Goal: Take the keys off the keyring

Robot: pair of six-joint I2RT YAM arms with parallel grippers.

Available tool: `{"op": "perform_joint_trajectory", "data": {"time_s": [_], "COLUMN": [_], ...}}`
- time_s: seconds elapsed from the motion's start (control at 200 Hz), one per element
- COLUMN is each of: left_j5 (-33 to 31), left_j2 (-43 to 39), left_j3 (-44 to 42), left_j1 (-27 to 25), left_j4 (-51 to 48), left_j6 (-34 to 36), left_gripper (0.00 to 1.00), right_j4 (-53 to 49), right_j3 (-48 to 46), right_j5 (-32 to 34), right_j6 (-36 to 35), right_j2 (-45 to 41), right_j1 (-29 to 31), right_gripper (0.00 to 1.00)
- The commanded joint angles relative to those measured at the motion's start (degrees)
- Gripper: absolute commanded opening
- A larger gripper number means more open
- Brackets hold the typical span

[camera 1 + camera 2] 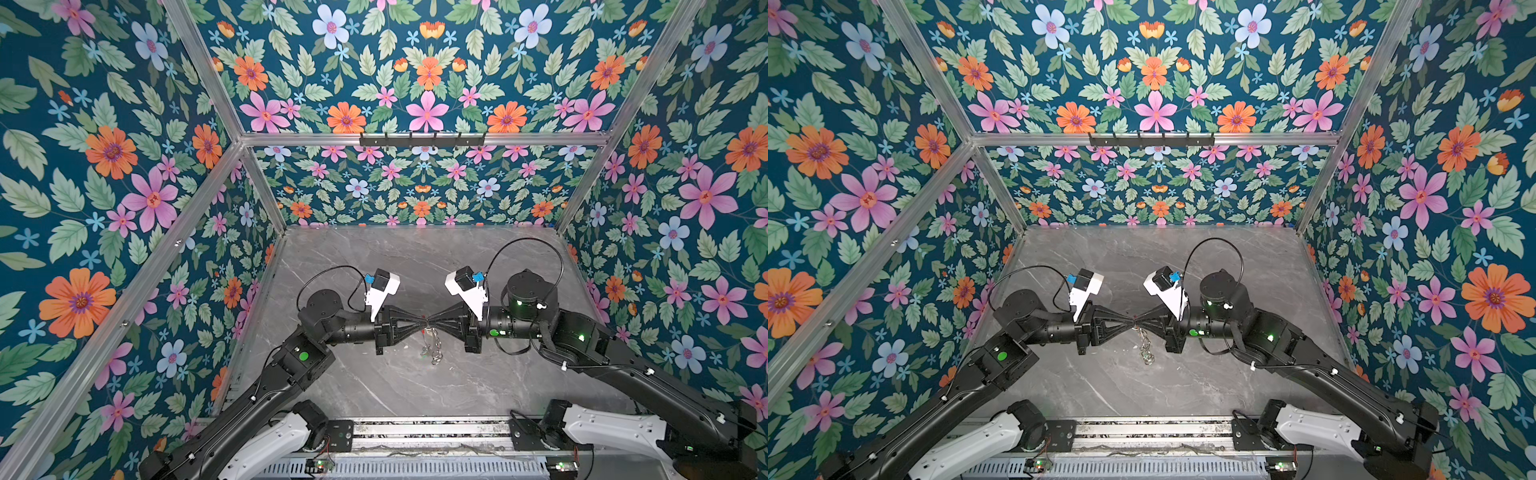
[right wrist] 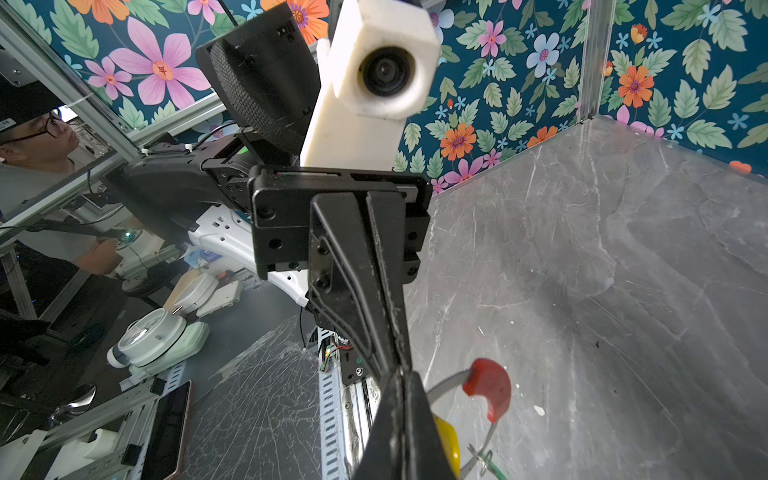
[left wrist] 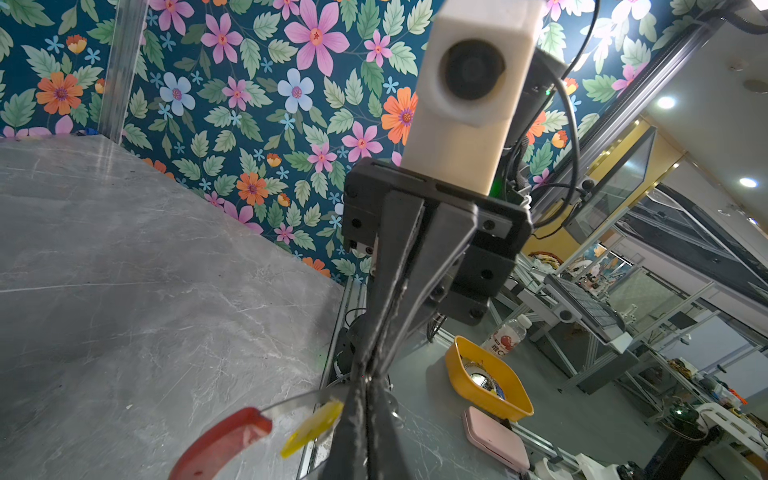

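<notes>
Touching tips, left pincer [image 1: 419,322], right pincer [image 1: 430,321], one keyring [image 3: 224,440]

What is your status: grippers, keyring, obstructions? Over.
Shut tip to tip: left gripper, right gripper. Both pinch large thin grey keyring, red segment, hanging. Nothing in the way.

All around me stand walls [image 1: 424,83] papered dark teal with pink, orange and pale blue flowers and green leaves. Silver metal bars [image 1: 291,139] frame them, and a black rack of hooks [image 1: 422,140] sits on the back bar. Under me lies a grey marbled tabletop [image 1: 415,257], evenly lit. Past the open side I see round ceiling lights [image 3: 666,102], a yellow tray [image 3: 458,374] near a bottle [image 3: 507,336] and a pink case [image 3: 494,440], and a man in glasses [image 2: 37,133]
</notes>
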Motion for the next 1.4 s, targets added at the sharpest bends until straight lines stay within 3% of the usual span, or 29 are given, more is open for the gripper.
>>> {"op": "perform_joint_trajectory", "data": {"time_s": [0.0,0.16,0.295,0.39,0.535,0.86,1.185,1.395], "left_j5": [1.57,0.81,-1.42,-4.13,-9.18,-23.59,-23.32,-21.57], "left_j2": [-0.17,-0.5,-1.42,-2.48,-3.97,-2.81,-1.66,-2.0], "left_j3": [-0.38,-0.74,-1.09,-2.11,-2.93,-1.75,-1.17,-1.79], "left_j1": [-0.07,-0.13,-0.13,-0.14,-0.3,-0.88,-1.79,-2.3], "left_j4": [3.52,4.93,6.76,9.3,11.09,6.38,6.42,8.44], "left_j6": [-1.33,-2.1,-2.75,-3.91,-3.48,-0.61,-0.69,-0.88], "left_gripper": [0.03,0.0,0.0,0.0,0.0,0.0,0.0,0.0], "right_j4": [2.51,3.11,4.62,5.69,6.96,10.89,18.17,18.5], "right_j3": [0.24,0.39,0.15,-0.83,-3.95,-11.03,-14.66,-13.62], "right_j5": [0.38,0.39,3.48,6.22,11.95,15.93,12.07,12.47], "right_j6": [-0.37,-0.23,1.17,2.37,3.93,4.34,2.96,2.31], "right_j2": [0.24,0.0,-1.61,-3.34,-5.89,-8.92,-6.53,-3.89], "right_j1": [0.05,0.02,0.05,0.04,0.05,0.04,0.12,0.14], "right_gripper": [0.0,0.0,0.37,0.48,0.54,0.56,0.64,0.62]}}
